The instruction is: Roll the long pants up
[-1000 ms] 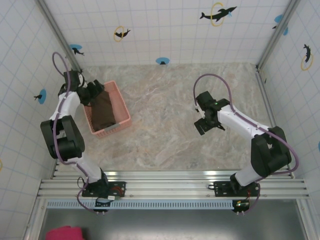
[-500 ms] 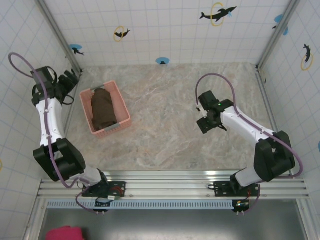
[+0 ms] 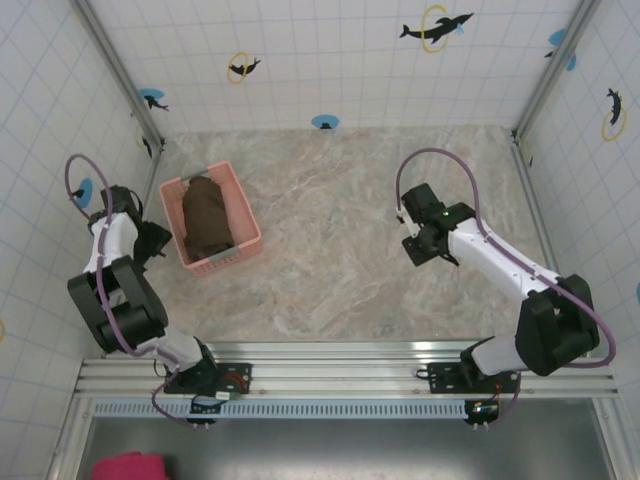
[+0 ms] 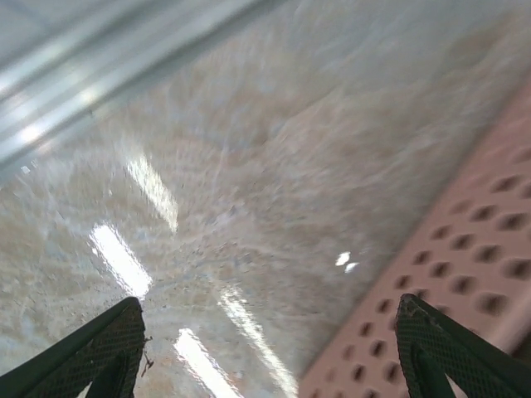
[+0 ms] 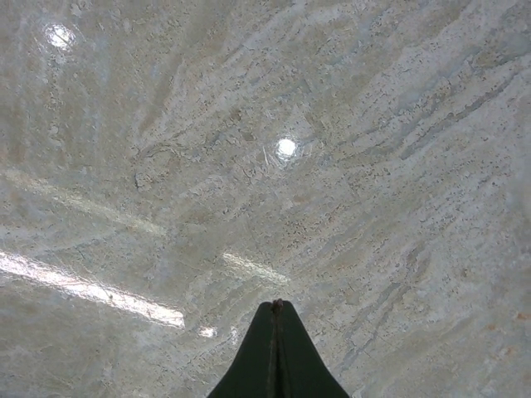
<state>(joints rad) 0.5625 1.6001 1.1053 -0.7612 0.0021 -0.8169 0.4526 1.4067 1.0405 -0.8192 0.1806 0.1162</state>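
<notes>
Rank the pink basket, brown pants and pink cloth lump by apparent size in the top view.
Largest: pink basket
Then: long pants, inside it
Smallest: pink cloth lump, but the picture's edge cuts it off, so unsure

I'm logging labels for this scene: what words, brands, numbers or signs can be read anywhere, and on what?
No text can be read anywhere.
The dolphin stickers on the tiled walls are pictures without lettering.
The pink basket and the long pants in it are plain and unmarked.
</notes>
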